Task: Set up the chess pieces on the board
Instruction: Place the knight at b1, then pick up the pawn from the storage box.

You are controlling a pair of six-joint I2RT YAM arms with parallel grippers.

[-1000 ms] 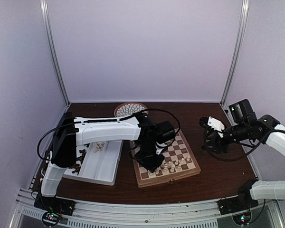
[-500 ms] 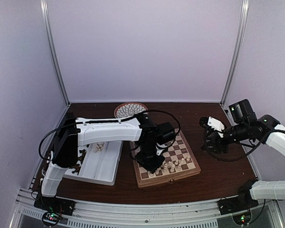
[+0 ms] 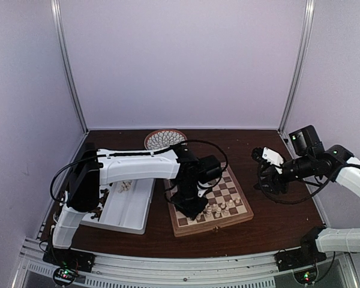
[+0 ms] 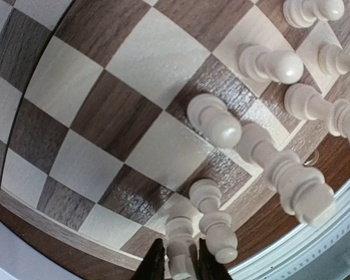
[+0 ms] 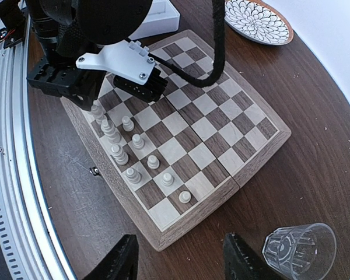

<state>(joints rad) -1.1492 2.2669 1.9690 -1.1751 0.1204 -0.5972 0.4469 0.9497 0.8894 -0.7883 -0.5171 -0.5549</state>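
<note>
The board (image 3: 228,180) lies at mid table, also visible in the right wrist view (image 5: 221,116). Several cream-white chess pieces (image 5: 134,157) stand in two rows along its near edge. My left gripper (image 4: 181,265) hangs low over the board's near left corner (image 3: 192,207). Its dark fingers (image 4: 154,265) flank a cream piece (image 4: 181,245) that stands on an edge square, with thin slivers of gap on both sides. Off the board's right side, my right gripper (image 5: 178,256) hovers above the table (image 3: 265,180), open and empty.
A white two-compartment tray (image 3: 138,207) left of the board holds loose pieces (image 3: 125,187). A round patterned plate (image 3: 164,138) sits behind the board. A clear glass (image 5: 297,248) stands on the table right of the board. A metal rail runs along the table's near edge.
The left gripper's jaws have eased slightly apart around the cream piece standing on the board. Neither arm has shifted visibly.
</note>
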